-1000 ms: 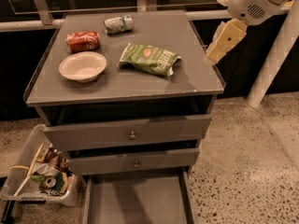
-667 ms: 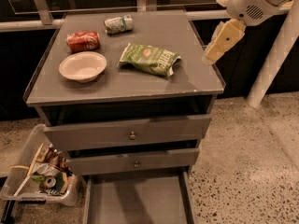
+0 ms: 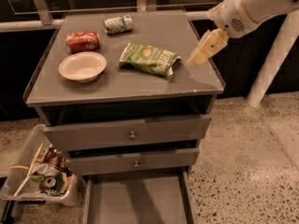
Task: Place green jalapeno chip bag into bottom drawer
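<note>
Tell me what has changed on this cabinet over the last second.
The gripper has moved inward over the cabinet top's right edge, closer to the green jalapeno chip bag, without touching it. Nothing was grasped or released. The bag, bowl, red soda can and crushed can stayed put; the bottom drawer remains pulled out.

The claw [image 3: 198,57] hung over the right edge of the desk [image 3: 140,85], its casing a smooth, matt cream plastic. Just left of the claw lay the green jalapeno chip bag [image 3: 148,58], crinkled glossy foil. Further left sat a matt off-white bowl [image 3: 82,66], paper-like, and a red soda can [image 3: 83,41] of shiny metal. The desk's top was grey with a dull sheen. Well below the claw, the bottom drawer [image 3: 135,199] showed a smooth matt grey floor.
</note>
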`<state>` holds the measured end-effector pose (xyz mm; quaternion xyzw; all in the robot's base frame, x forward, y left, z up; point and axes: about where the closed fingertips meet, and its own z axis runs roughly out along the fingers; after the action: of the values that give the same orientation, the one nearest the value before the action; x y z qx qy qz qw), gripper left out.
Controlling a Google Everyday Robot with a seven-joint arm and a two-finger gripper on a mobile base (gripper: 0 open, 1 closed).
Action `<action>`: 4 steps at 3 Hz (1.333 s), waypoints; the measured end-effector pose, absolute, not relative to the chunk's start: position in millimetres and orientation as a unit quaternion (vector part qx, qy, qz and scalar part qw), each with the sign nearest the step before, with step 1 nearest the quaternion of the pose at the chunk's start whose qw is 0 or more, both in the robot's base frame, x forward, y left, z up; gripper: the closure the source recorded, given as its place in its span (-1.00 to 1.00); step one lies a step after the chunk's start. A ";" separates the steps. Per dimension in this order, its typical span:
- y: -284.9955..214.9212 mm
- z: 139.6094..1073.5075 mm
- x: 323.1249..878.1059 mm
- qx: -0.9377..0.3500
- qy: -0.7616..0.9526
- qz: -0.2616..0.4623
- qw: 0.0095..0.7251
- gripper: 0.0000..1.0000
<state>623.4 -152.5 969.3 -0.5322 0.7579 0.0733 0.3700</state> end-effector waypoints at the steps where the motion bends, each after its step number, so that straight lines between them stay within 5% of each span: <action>1: -132.0 944.5 636.4 -0.528 0.754 0.118 0.371 -1.00; 4: -88.1 901.3 679.4 -0.567 0.725 0.135 0.367 -1.00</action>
<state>679.4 -88.1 901.3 -0.5670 0.7250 0.1352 0.3670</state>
